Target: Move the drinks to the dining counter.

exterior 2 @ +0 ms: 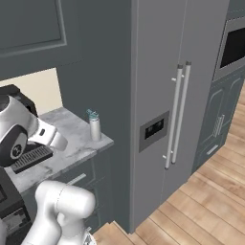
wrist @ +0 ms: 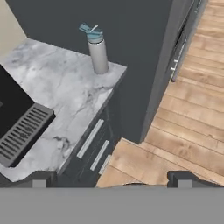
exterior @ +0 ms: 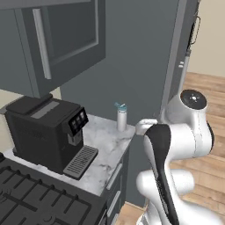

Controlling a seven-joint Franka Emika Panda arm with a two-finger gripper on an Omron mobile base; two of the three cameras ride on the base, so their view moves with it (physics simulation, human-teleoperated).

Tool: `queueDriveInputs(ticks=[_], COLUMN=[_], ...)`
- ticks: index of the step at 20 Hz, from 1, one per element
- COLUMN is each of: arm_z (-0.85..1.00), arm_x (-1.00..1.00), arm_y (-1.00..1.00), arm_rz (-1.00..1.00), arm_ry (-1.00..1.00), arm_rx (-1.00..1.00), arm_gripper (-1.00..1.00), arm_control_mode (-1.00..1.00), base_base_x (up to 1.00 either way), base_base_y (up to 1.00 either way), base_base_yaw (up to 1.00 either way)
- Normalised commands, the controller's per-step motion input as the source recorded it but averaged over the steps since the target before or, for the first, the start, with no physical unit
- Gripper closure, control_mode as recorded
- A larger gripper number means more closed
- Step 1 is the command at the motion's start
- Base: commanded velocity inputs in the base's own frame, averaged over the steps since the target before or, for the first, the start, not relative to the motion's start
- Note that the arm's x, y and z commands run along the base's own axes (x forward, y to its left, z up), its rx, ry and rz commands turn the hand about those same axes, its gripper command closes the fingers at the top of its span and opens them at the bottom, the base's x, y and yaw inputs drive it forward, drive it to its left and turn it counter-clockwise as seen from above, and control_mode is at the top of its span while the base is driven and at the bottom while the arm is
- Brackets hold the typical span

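A pale grey bottle with a teal flip lid stands upright near the back right corner of a narrow marble worktop. I cannot tell whether it is one of the drinks. My gripper is open with nothing between its fingers. It hovers over the floor in front of the worktop, well short of the bottle and apart from it. The dining counter is out of view.
A black coffee machine fills the worktop's left part, with a stove beside it. A tall grey fridge with long handles rises right of the worktop. A wall oven stands further right. Wooden floor lies in front.
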Motion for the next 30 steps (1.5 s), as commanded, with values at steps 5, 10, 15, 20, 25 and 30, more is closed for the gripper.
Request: queueDriveInputs(ticks=[5,10,15,20,25,30], arm_z=[0.00,-0.10,-0.27,-0.20,-0.08,-0.14], arm_x=[-0.02,0.00,0.00,0.01,0.11,0.15], arm_y=[0.23,0.05,-0.01,0.00,-0.19,-0.38], arm_rz=[-0.45,-0.33,-0.06,0.01,0.05,0.08], arm_ry=[-0.11,-0.09,-0.25,-0.19,-0.13,-0.05], arm_rx=[0.00,0.00,0.00,0.00,0.02,0.04], arm_gripper=[-1.00,-1.00,-1.00,-1.00,-1.00,-1.00], arm_control_mode=[-1.00,-1.00,-1.00,-1.00,-1.00,-1.00], base_base_x=[0.00,0.00,0.00,0.00,0.00,0.00], base_base_y=[0.00,0.00,0.00,0.00,0.00,0.00], base_base_yaw=[0.00,0.00,0.00,0.00,0.00,0.00])
